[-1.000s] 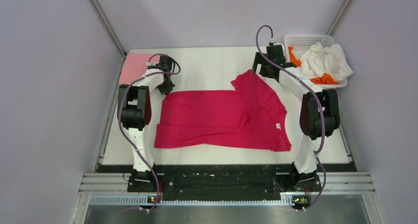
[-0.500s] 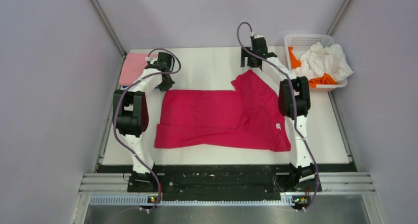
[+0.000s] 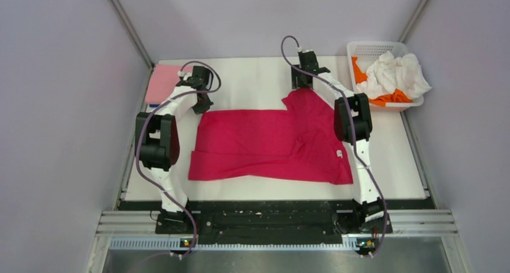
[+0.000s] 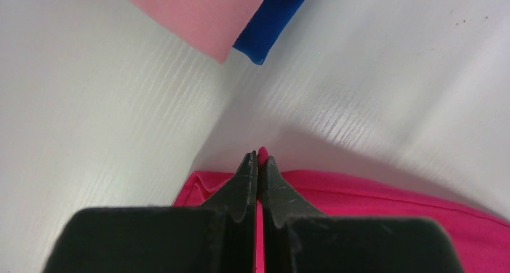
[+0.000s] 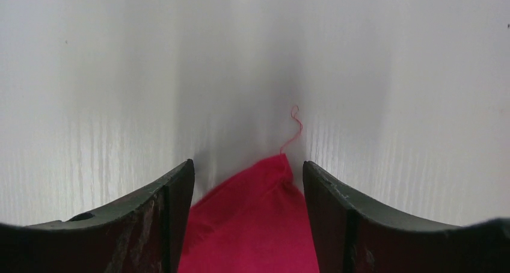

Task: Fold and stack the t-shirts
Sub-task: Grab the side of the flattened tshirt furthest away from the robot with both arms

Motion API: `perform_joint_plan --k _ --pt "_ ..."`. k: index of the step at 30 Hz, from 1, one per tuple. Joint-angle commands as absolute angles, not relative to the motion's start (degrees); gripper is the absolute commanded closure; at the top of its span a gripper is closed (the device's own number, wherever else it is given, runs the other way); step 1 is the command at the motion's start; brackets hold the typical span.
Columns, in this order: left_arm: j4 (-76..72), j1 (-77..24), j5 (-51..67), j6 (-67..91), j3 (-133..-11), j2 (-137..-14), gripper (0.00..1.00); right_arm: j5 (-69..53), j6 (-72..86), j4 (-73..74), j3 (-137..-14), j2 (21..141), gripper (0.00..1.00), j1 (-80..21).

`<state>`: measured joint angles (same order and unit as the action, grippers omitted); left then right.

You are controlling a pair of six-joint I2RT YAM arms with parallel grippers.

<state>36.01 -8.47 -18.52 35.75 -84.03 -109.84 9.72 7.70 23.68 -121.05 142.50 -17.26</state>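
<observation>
— Seen from above, where does the red shirt [image 3: 270, 144] lie?
— It is spread across the middle of the tabletop [image 3: 252, 74], with its white neck label near the right edge. A pink shirt [image 3: 161, 83] lies at the far left corner. At the far right, a basket [image 3: 376, 44] holds a white shirt [image 3: 394, 73] heaped on an orange shirt [image 3: 359, 68].
— And the arms?
— The left tool [image 3: 202, 103] is at the red shirt's far left corner. The right tool [image 3: 302, 83] is at the point of cloth that juts toward the far edge. From this height, neither grip can be read.
— What does the left wrist show?
— The left tool is clenched on the red shirt. Its two fingers are pressed together, with a sliver of red cloth showing between the tips. The red edge runs off to the right below them. Beyond, the pink shirt's corner lies over a blue shirt [image 4: 270, 23].
— And the right wrist?
— The right tool is closing. Its fingers stand wide apart, one on each side of the red point, which lies on the tabletop between them. A loose red thread [image 5: 293, 128] curls from that tip.
</observation>
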Motion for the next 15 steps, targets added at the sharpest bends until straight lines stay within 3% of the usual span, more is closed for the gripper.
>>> perform_joint_plan --k 1,5,10,15 --pt "34.6 -8.8 -19.3 35.1 -83.4 -105.7 1.00 10.9 9.0 26.4 -114.8 136.4 0.36 -17.6" --pt "34.6 -8.8 -19.1 35.0 -83.3 -105.7 1.00 10.9 9.5 25.0 -111.6 134.0 0.43 -17.7" --pt "34.7 -8.8 -19.5 34.5 -83.6 -106.0 1.00 11.2 9.2 22.3 -111.7 134.1 0.78 -17.7" --pt "35.2 -8.8 -19.4 34.3 -84.2 -105.8 1.00 11.4 9.2 19.3 -110.0 130.4 0.95 -17.7"
